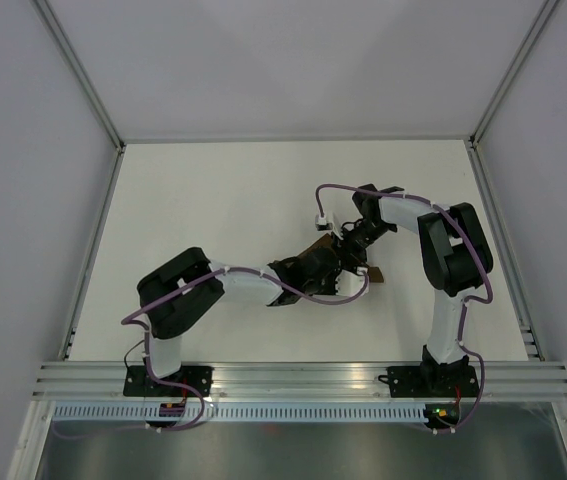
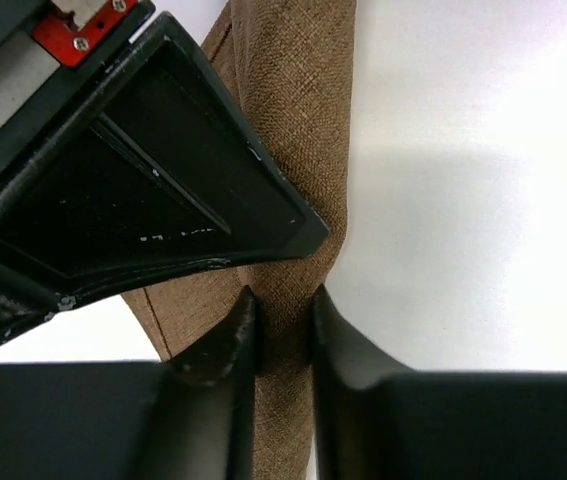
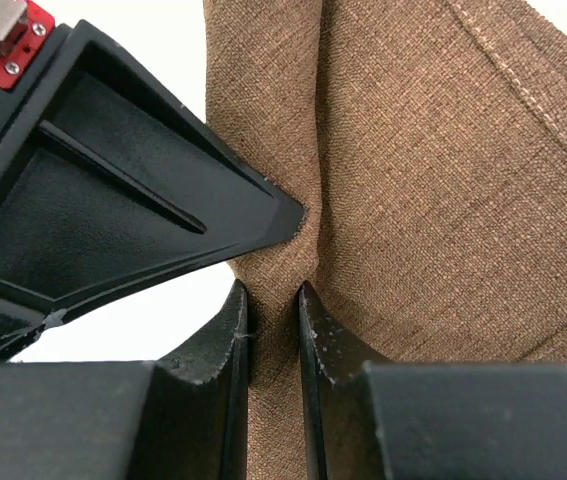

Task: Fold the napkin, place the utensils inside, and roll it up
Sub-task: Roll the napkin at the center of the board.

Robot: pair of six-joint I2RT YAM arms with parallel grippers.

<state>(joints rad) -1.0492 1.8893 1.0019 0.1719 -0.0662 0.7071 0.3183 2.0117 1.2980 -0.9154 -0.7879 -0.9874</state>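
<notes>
Tabletop [image 1: 223,200]: left hand [image 2: 283,312], right hand [image 3: 274,300] pinch napkin [image 3: 443,180], apparently bunched.

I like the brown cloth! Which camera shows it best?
The right wrist view: the napkin is biggest there, with its weave and stitched hem sharp. The left wrist view shows a narrower bunched strip; the top view shows only small brown scraps.

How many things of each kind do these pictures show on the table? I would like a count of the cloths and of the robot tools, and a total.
Brown napkin: 1
Robot tools, both pinching the napkin: 2 (left tool, right tool)
Total: 3
</notes>
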